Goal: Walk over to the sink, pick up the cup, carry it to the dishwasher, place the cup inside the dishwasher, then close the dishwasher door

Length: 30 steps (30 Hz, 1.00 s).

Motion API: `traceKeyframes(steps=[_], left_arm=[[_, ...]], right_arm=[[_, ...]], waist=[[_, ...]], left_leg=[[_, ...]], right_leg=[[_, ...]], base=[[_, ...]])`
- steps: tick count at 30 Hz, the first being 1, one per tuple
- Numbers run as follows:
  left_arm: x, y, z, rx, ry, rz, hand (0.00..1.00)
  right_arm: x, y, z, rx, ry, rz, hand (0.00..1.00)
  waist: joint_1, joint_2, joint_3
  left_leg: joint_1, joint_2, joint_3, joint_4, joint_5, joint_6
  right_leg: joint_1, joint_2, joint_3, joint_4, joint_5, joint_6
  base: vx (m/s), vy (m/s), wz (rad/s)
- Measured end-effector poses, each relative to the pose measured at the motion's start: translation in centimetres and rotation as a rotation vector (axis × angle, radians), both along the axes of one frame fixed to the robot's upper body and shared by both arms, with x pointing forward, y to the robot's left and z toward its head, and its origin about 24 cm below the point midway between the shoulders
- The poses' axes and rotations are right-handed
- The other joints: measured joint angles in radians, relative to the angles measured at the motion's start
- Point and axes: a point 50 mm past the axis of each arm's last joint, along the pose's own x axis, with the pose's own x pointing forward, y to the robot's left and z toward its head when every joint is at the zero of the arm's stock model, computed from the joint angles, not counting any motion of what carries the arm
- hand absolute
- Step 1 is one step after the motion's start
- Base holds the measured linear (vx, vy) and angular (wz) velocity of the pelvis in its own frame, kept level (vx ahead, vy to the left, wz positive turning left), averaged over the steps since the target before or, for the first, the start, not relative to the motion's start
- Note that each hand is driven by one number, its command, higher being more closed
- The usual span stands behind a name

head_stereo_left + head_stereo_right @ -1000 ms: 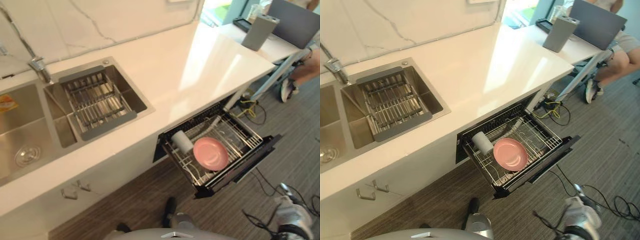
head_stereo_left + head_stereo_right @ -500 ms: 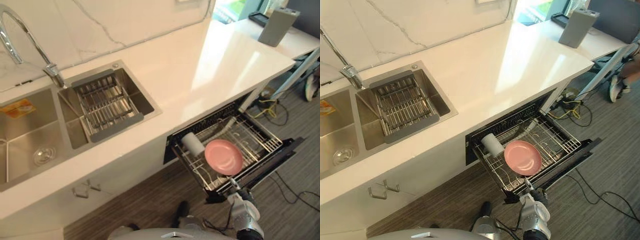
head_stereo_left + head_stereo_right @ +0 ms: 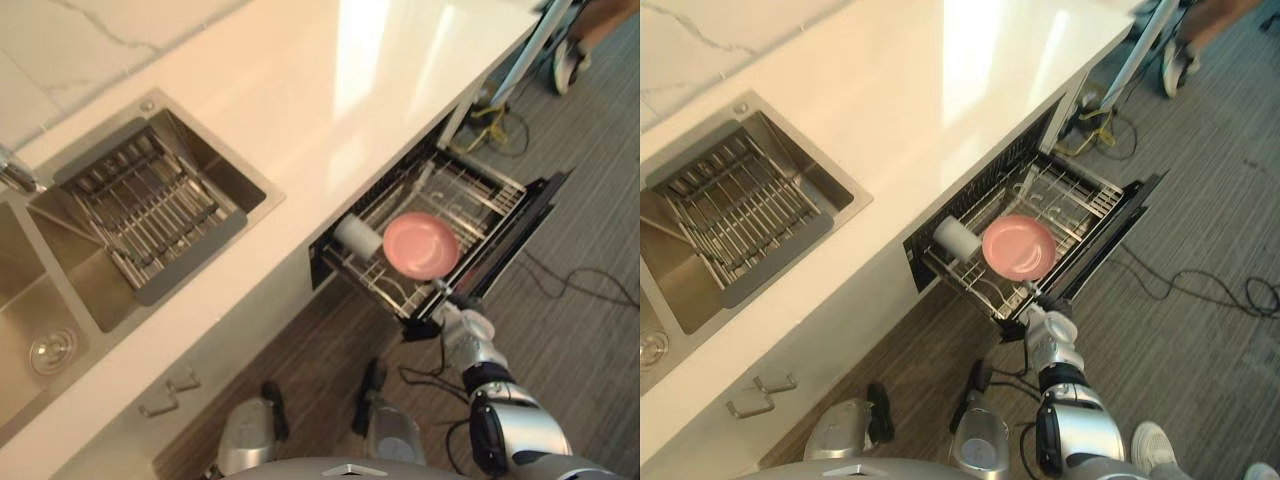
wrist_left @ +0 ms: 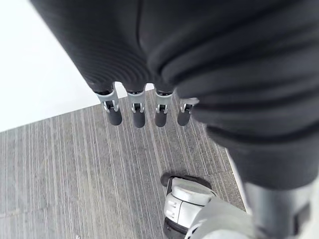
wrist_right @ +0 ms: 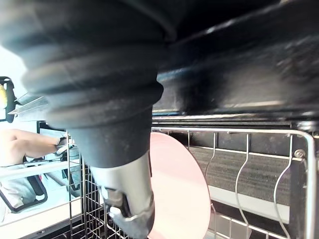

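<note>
cup (image 3: pixel 358 237) racked, dishwasher door (image 3: pixel 505 235) left open.
lay on its side at the rack's left end, just beside the pink plate (image 3: pixel 421 245); looked light and stiff, needed no hold. judged the door rigid, best pushed at its front edge. right hand (image 3: pixel 462 322) sat at that edge's lower corner, apart from the cup, state of fingers impossible to tell; left hand (image 4: pixel 134 107) hung with fingers straight above the floor (image 4: pixel 75 169).

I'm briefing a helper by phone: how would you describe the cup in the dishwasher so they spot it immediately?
Below the front edge of the white counter, a wire dishwasher rack is pulled out. The cup lies on its side at the rack's end nearer the sink, beside a pink plate. It is the only pale cylinder there; the plate is flat and round.
</note>
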Motion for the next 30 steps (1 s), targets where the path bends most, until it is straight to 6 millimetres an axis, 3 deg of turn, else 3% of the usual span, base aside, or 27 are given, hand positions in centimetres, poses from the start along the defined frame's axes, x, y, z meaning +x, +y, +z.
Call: traceKeyframes(steps=[4,9,12,14,16,22,24,30], left_arm=[[1.5,0.5,0.2,0.009,-0.046,-0.011,0.00],[2.9,0.4,0.5,0.006,-0.106,0.005,0.00],[3.3,0.1,0.5,-0.003,-0.117,-0.005,0.00],[3.0,-0.6,0.4,-0.026,-0.115,-0.014,0.00],[2.4,-1.1,0.2,-0.035,-0.107,-0.011,0.00],[-0.7,-3.7,-0.3,-0.095,-0.048,-0.017,0.00],[-0.9,-4.2,-0.4,-0.113,-0.051,-0.024,0.00],[-0.5,-4.4,-0.3,-0.103,-0.089,-0.057,0.00]], right_arm=[[0.8,-0.7,1.4,-0.020,-0.043,0.014,0.00],[1.6,-1.0,2.3,-0.024,-0.076,0.025,0.00],[2.1,-2.4,3.5,-0.012,-0.104,-0.002,0.00],[2.2,-3.3,4.5,0.010,-0.159,-0.036,0.00],[2.4,-3.6,5.0,0.005,-0.190,-0.027,0.00],[3.7,-2.9,7.2,0.021,-0.339,0.117,0.00],[4.2,-2.6,7.9,0.022,-0.356,0.168,0.00],[6.1,-1.4,10.2,0.044,-0.387,0.248,0.00]], waist=[[-0.012,-0.020,0.016],[-0.019,-0.013,0.020],[-0.009,0.006,0.031],[0.016,0.034,0.049],[0.019,0.047,0.057],[0.037,0.089,0.081],[0.042,0.092,0.081],[0.079,0.096,0.082]], left_leg=[[0.008,-0.046,-0.002,-0.063,0.050,0.018],[-0.015,-0.075,-0.063,-0.097,0.083,0.031],[-0.029,-0.099,-0.120,-0.136,0.108,0.036],[-0.028,-0.114,-0.166,-0.158,0.120,0.025],[-0.032,-0.120,-0.195,-0.166,0.121,0.024],[-0.034,-0.110,-0.294,-0.200,0.185,-0.001],[-0.033,-0.104,-0.309,-0.220,0.216,0.019],[-0.061,-0.099,-0.356,-0.234,0.242,0.002]], right_leg=[[-0.036,-0.033,-0.004,0.023,0.014,0.021],[-0.032,-0.068,-0.074,0.028,0.010,0.028],[-0.024,-0.100,-0.130,0.037,0.000,0.027],[0.002,-0.109,-0.174,0.022,-0.001,0.027],[0.012,-0.112,-0.194,0.014,-0.002,0.027],[0.016,-0.102,-0.247,0.042,-0.016,0.022],[-0.002,-0.108,-0.255,0.094,-0.037,0.020],[-0.070,-0.143,-0.277,0.248,-0.128,0.006]], base=[[0.04,0.050,0.07],[-0.02,0.019,0.36],[-0.12,0.047,0.59],[-0.08,0.042,0.47],[-0.03,0.013,0.38],[0.03,-0.042,0.26],[0.06,-0.070,0.19],[0.00,-0.095,0.21]])
